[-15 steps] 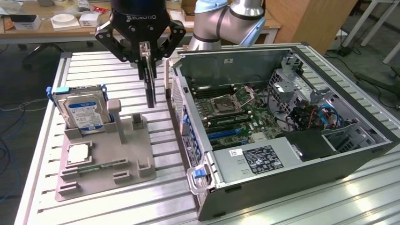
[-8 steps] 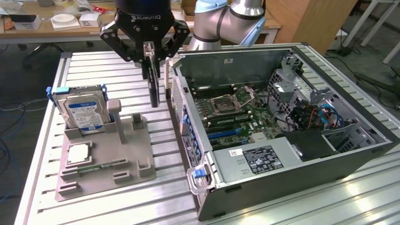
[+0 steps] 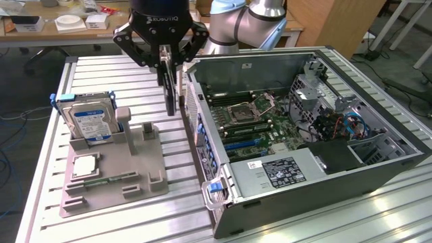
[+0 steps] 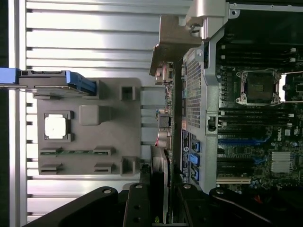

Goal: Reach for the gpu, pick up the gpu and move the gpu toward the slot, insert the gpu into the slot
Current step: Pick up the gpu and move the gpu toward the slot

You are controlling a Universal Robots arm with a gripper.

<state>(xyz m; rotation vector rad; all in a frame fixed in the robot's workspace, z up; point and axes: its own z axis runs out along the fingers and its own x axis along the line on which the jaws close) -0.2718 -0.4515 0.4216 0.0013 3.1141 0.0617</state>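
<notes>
In the exterior view, the claw [image 3: 167, 63] hangs just outside the computer case [image 3: 317, 195], beside the wall that carries the rear ports. It is clenched on the gpu [image 3: 170, 96], with one finger on each flat face. The card is seen by its thin edge and hangs upright under the claw. It is clear of the table and close to the outer side of that wall. The blue slot [image 3: 244, 144] lies on the green board on the floor of the case. So from the card the slot is on the other side of the wall, inside the case and lower. On the far side of the card from the case stands the gray holder [image 3: 135, 167], with the hard drive [image 3: 91, 121] in it.

In the wrist view, the claw [image 4: 161, 203] grips the gpu [image 4: 166, 118] between its two dark fingers. The card runs away from the claw as a narrow strip and ends in its silver bracket [image 4: 173, 42]. Its long axis follows the perforated wall of the computer case [image 4: 194, 94], just outside it. The blue slot [image 4: 234, 142] lies inside the case, and it seems to run crosswise to the card. The gray holder [image 4: 90, 127] is on the opposite side of the card from the case.
</notes>
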